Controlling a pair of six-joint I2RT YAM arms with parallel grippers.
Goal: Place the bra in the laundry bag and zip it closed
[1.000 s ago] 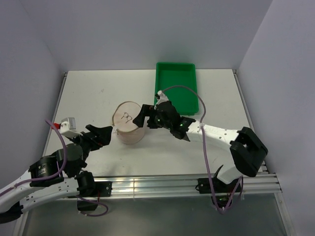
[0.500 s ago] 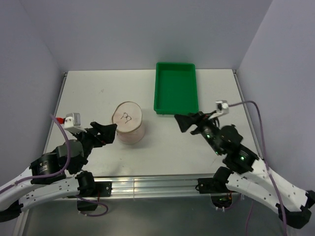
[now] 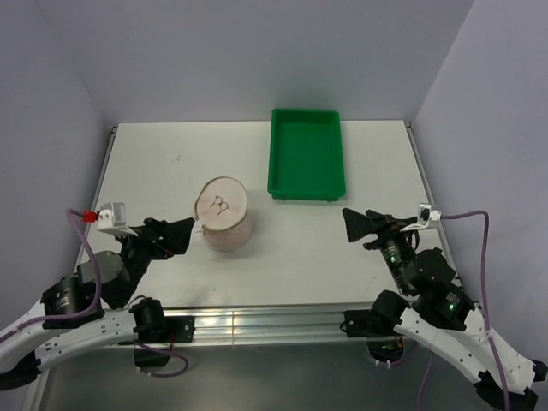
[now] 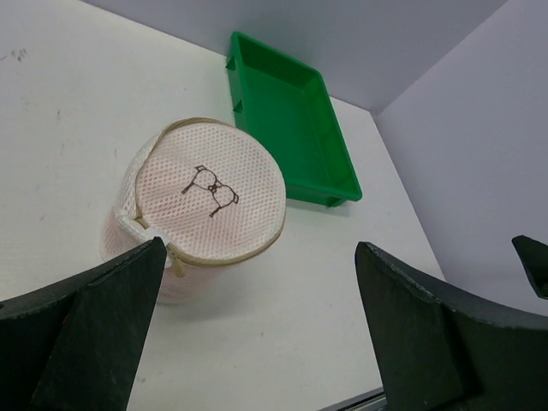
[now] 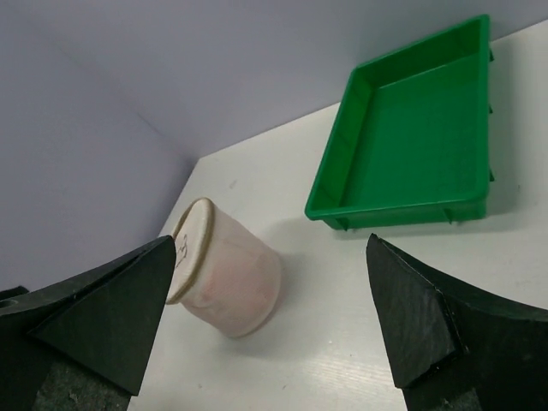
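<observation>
Top external shows the laundry bag on the table; left fingers and right fingers spread, empty.

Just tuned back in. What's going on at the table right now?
Neither arm is handling anything. The left gripper is open and sits close beside the laundry bag without gripping it. The right gripper is open too, well off to the right, nearer than the green tray, which holds nothing. The bag stands on the table. Pink fabric, apparently the bra, shows through the mesh, and the zipper around its round end looks closed.
</observation>
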